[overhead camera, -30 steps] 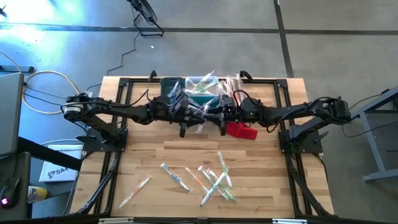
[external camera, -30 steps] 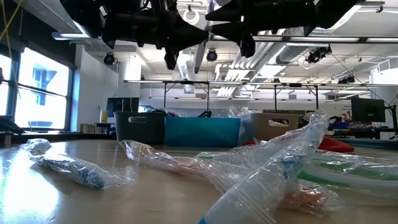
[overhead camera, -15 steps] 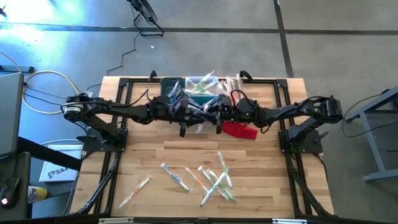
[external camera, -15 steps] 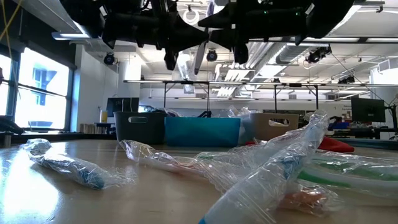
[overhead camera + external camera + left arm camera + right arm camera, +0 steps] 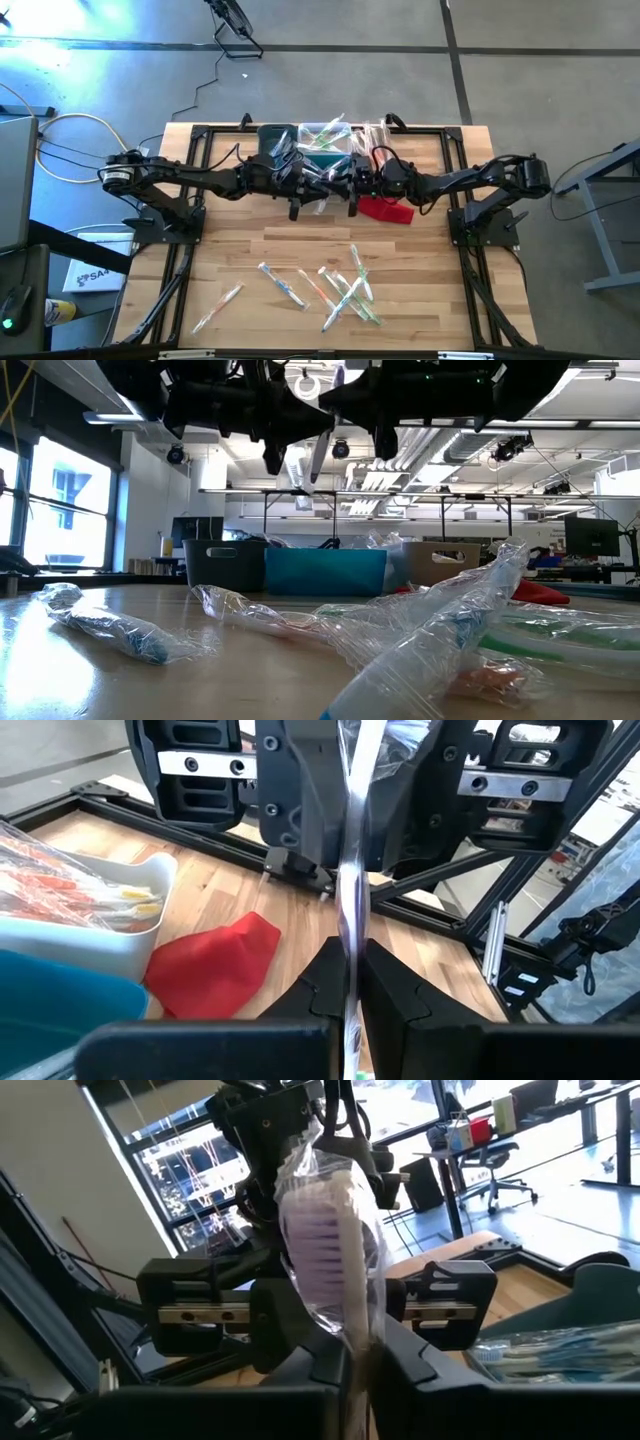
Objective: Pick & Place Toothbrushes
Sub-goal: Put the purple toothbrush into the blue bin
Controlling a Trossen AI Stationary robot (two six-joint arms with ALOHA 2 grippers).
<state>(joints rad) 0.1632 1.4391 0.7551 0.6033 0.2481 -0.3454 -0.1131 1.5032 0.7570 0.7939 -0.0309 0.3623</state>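
Pinching one wrapped toothbrush (image 5: 345,1230) in both grippers (image 5: 350,982) (image 5: 357,1355), I fear the slick wrapper slipping during release.

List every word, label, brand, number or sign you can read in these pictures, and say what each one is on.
"SA": start of a printed word on a white box on the floor left of the table in the high view; the rest is too small to read.
Toothbrush wrappers: no readable print.
Bins: no label visible.
Nothing else can be read.

Left gripper (image 5: 352,982) pinches wrapped toothbrush (image 5: 352,870) (upright).
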